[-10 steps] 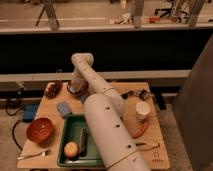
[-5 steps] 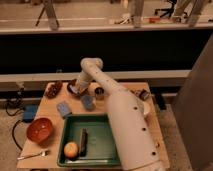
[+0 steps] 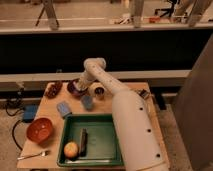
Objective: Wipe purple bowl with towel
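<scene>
Since half a second ago, the arm is swung farther right. The gripper (image 3: pixel 78 85) is held down at the purple bowl (image 3: pixel 72 91), far left on the surface (image 3: pixel 52 118), presumably placed for wiping. Whether it is open or closed cannot be told.

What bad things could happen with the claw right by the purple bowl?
1. The claw sits at the purple bowl, which is near the back edge of the table. A hard push might slide the bowl off.
2. A small cup stands right beside the bowl, under the arm. A sideways wipe could knock it over.
3. I can't see a towel in the claw, so it might rub the bowl bare.
</scene>
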Controlling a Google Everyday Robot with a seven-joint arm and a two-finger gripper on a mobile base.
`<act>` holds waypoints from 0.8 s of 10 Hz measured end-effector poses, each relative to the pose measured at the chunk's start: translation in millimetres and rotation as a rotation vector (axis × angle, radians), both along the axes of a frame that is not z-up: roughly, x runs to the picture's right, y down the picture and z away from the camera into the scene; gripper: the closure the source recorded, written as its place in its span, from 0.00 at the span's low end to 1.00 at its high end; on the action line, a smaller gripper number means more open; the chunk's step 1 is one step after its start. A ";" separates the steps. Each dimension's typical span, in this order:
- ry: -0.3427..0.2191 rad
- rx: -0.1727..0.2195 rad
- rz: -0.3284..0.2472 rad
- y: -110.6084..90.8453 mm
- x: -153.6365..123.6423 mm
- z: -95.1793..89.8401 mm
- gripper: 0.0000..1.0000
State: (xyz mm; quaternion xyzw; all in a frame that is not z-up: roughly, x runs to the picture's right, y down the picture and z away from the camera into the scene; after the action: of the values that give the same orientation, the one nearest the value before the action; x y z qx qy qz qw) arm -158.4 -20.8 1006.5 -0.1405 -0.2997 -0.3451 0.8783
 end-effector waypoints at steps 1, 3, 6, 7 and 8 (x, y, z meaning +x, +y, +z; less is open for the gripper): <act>0.013 0.011 -0.007 -7.5 -5.9 6.1 1.00; 0.022 0.016 -0.024 -12.2 -16.2 16.6 1.00; -0.004 0.003 -0.030 -10.6 -32.3 22.6 1.00; -0.027 -0.005 -0.033 -9.9 -38.4 19.0 1.00; -0.043 -0.012 -0.037 -6.8 -40.6 15.0 1.00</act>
State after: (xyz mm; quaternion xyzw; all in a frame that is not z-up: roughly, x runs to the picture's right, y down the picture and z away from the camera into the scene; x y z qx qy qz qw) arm -199.0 -27.6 1021.5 -0.1439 -0.3180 -0.3627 0.8641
